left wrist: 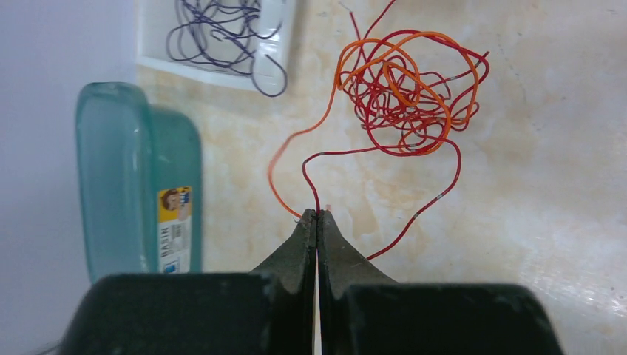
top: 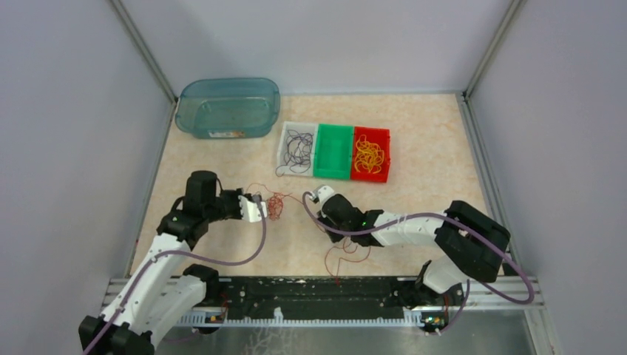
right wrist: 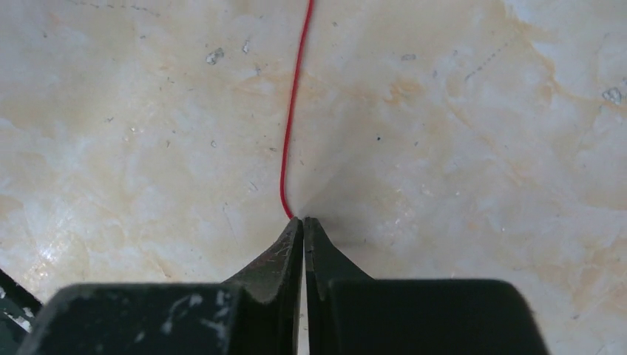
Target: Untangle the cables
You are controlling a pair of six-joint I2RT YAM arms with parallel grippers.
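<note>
Cables (top: 276,205) lie on the worktop (top: 414,170) between the two tools, gathered in a bunch (left wrist: 407,96) just ahead of the left tool (top: 260,208) and a little apart from the right tool (top: 316,195). The biggest danger lies in that bunch. Red and orange loops are wound through one another, and if the tools draw straight apart, the loops are likely to cinch into a hard knot instead of opening. Next, the whole bunch could slide or lift as one, since nothing pins it to the worktop; it would simply follow whichever tool pulls harder. A smaller risk is the orange strand (left wrist: 275,174), which runs from the bunch back to the very tips of the left tool. That tool is pressed together on the dark red strand (left wrist: 307,174), and I cannot tell whether the orange one is caught in the same pinch. If it is, two wires get hauled at once and nothing separates. Smallest is the grip itself. The right tool, pressed together low over the worktop, appears to pinch the bright red strand (right wrist: 292,118) only at its extreme tips, so a wire this thin could slip free under a tug.
</note>
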